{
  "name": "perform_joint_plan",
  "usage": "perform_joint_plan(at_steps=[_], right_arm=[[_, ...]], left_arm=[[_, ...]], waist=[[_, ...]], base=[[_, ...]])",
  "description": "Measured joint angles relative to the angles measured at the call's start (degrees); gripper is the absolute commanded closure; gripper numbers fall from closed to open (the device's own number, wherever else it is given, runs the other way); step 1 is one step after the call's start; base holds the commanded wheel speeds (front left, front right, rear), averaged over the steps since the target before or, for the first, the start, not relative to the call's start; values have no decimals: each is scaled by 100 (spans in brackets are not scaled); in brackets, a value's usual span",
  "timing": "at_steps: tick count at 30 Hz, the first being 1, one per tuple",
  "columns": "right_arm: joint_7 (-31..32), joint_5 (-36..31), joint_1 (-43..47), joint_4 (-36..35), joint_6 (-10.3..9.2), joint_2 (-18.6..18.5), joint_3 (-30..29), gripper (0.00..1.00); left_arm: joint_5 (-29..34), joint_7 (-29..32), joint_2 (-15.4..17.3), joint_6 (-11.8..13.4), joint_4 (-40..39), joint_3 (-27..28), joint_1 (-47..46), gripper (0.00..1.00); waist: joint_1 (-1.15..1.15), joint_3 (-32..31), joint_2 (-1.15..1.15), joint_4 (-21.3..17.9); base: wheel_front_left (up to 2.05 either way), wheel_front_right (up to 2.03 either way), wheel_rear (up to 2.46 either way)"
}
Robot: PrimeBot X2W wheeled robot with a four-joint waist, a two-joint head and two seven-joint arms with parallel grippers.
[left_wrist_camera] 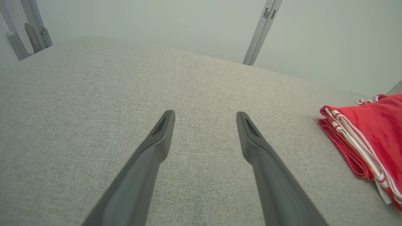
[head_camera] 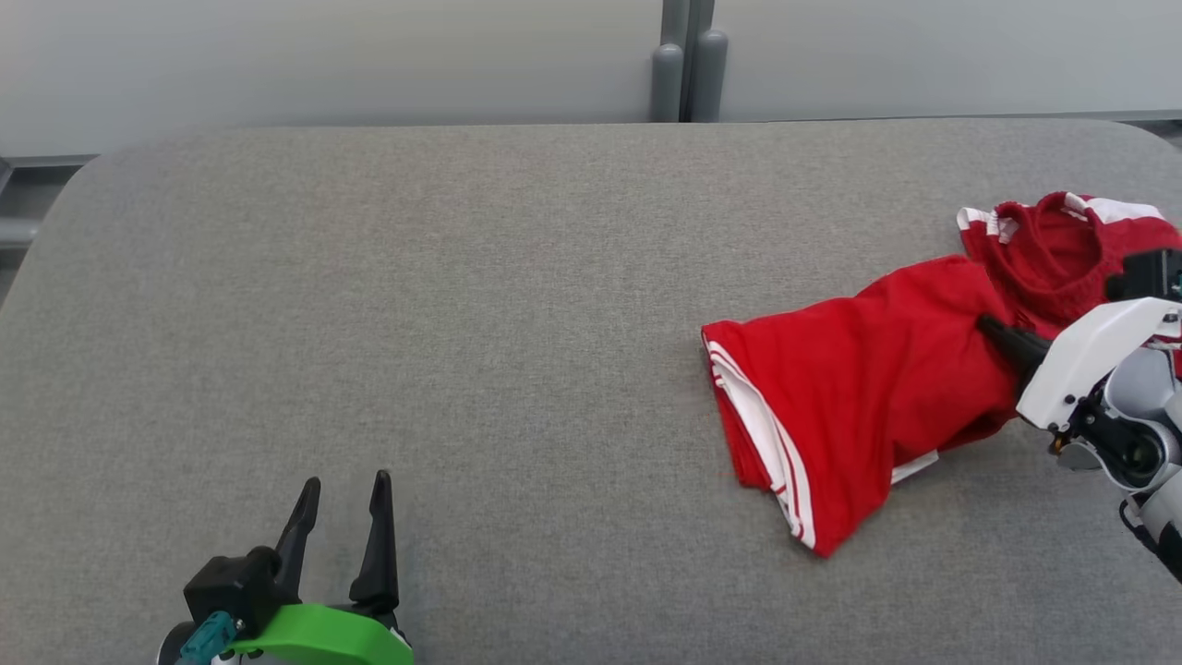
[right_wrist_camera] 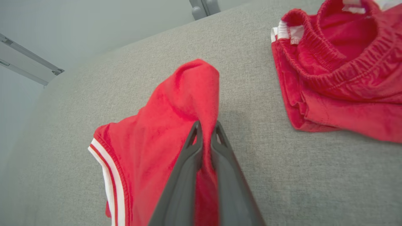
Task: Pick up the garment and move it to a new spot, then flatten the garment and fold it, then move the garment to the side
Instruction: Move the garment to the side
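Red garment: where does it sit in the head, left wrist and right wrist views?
Head view: garment at right, mid-height.
Left wrist view: garment at right edge, mid-height down.
Right wrist view: garment centre to lower left, pinched by right end effector.
Shared landmark: white-striped hem.

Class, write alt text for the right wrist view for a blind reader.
The right gripper is shut on a raised fold of the red garment, white-striped hem at lower left. A second red garment's elastic waistband lies on the grey table at upper right.

Red garment (head_camera: 859,406) — white-striped hem — lies rumpled, one fold pinched up.
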Motion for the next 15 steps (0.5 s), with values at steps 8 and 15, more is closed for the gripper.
perform_joint_plan(at_steps=[8, 15], right_arm=[[8, -101, -282, -73, -4, -269, -74, 100], [8, -153, -583, -223, -115, -361, -190, 100]], left_arm=[[0, 0, -10, -1, -59, -19, 0, 0], [0, -1, -25, -4, -137, -163, -18, 0]], waist=[[0, -69, 0, -296], [0, -5, 0, -379]], base=[[0, 0, 0], [0, 0, 0]])
